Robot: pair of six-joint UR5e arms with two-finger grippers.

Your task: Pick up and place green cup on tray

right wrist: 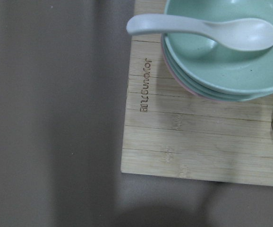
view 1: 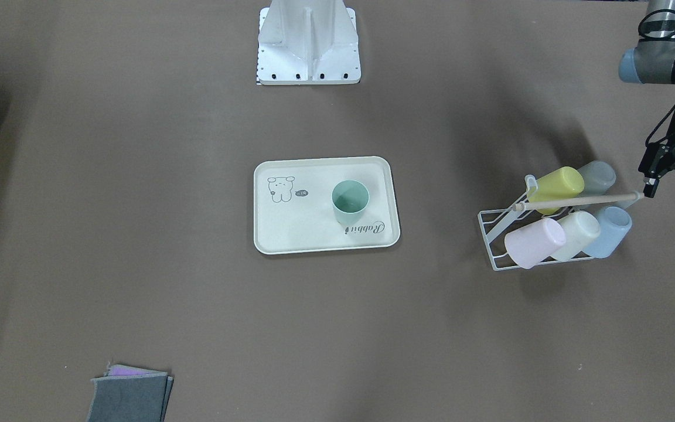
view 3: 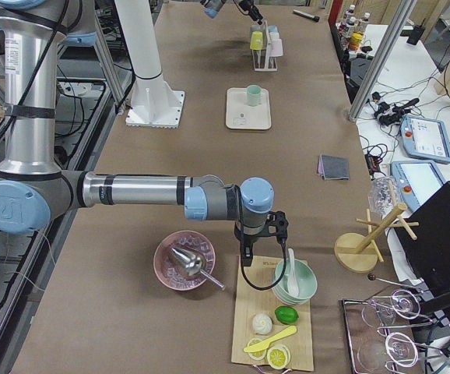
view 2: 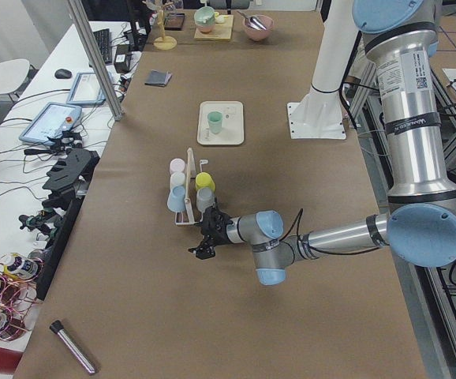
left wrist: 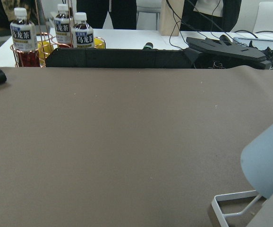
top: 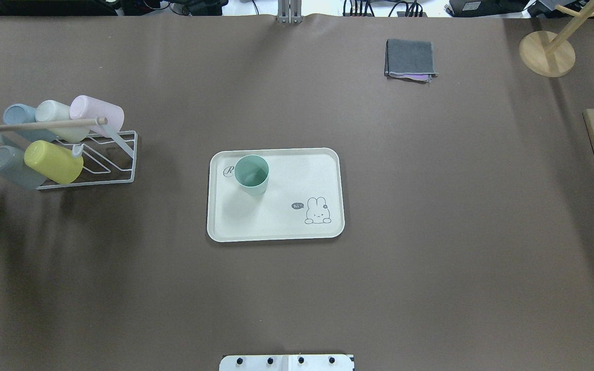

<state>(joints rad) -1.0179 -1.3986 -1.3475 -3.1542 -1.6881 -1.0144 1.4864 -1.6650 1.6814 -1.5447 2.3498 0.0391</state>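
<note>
The pale mint-green cup (view 1: 350,201) (top: 251,174) stands upright, mouth up, on the cream tray (view 1: 290,231) (top: 276,224) at mid-table, over the script end and away from the animal drawing. No gripper touches it. My left gripper (view 1: 670,191) hangs open and empty far off at the table's left end, just past the wooden handle of the cup rack (view 1: 498,234); the exterior left view also shows this left gripper (view 2: 205,245). My right gripper (view 3: 245,255) appears only in the exterior right view, low over a wooden board, and it is open and empty.
The wire cup rack (top: 121,178) holds several pastel cups standing upside down. A folded grey cloth (top: 410,57) lies at the far edge. At the right end are a wooden board (right wrist: 188,142) with stacked bowls and spoon, a pink bowl (view 3: 184,262) and a wooden stand (top: 547,52).
</note>
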